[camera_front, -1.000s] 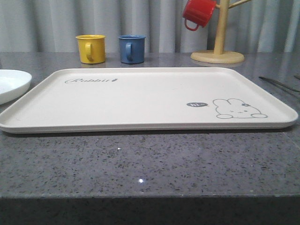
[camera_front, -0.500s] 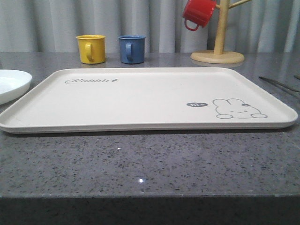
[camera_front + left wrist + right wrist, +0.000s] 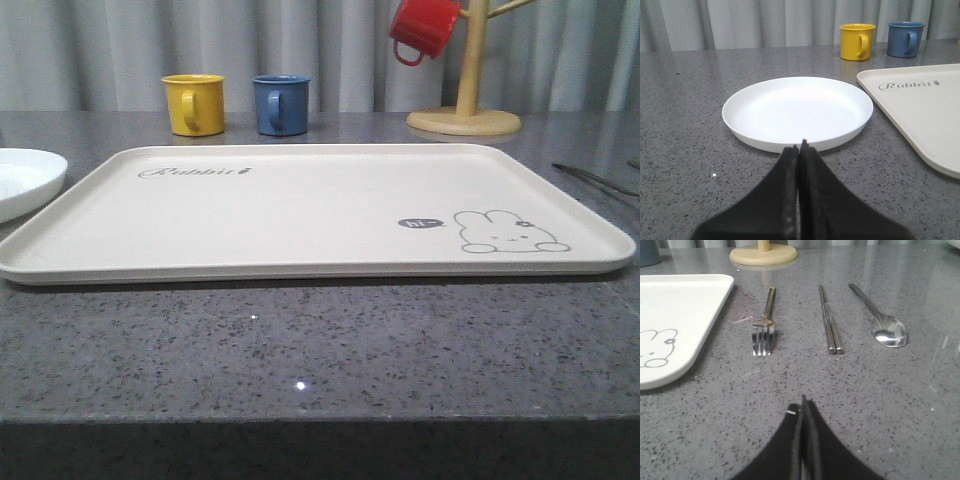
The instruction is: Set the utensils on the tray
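The cream tray (image 3: 300,215) is laid flat on the grey speckled worktop (image 3: 320,350), with nothing on it. The fork (image 3: 765,325), the chopsticks (image 3: 830,322) and the spoon (image 3: 880,315) are lined up side by side on the worktop just beside the tray's rabbit corner, apart from one another. The right hand (image 3: 803,405) is seen pressed together, empty, near the utensils' closer ends. The left hand (image 3: 800,150) is likewise pressed together, empty, held close to the rim of a white plate (image 3: 797,112) beside the tray. A yellow mug (image 3: 194,103) and a blue mug (image 3: 280,103) stand behind the tray; a red mug (image 3: 424,28) appears to be hung on a wooden stand (image 3: 465,110).
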{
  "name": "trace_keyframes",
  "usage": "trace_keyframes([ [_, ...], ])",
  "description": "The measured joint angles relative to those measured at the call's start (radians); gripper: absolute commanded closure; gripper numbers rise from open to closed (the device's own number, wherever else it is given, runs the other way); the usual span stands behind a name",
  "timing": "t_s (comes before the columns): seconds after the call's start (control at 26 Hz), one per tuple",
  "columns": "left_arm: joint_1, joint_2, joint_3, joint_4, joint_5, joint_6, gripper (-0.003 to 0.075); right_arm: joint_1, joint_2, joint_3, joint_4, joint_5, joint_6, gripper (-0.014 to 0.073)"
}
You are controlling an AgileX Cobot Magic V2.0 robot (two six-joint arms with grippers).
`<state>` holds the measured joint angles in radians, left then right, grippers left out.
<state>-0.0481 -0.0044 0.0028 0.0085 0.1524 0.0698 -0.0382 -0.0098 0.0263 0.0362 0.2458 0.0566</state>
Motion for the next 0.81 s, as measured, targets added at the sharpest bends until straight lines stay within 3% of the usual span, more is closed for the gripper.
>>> trace_keyframes([
  [0.31, 0.000, 0.000, -0.015, 0.000, -0.213, 0.000, 0.0738, 0.000, 0.000, -0.047, 0.000, -0.087, 0.000, 0.0643],
  [0.54, 0.000, 0.044, -0.230, 0.000, -0.105, 0.000, 0.0738, 0.000, 0.020, -0.318, 0.000, 0.041, 0.000, 0.0652],
  [0.81, 0.000, 0.320, -0.403, 0.000, 0.020, 0.000, 0.0738, 0.000, 0.285, -0.552, 0.000, 0.180, 0.000, 0.0652],
])
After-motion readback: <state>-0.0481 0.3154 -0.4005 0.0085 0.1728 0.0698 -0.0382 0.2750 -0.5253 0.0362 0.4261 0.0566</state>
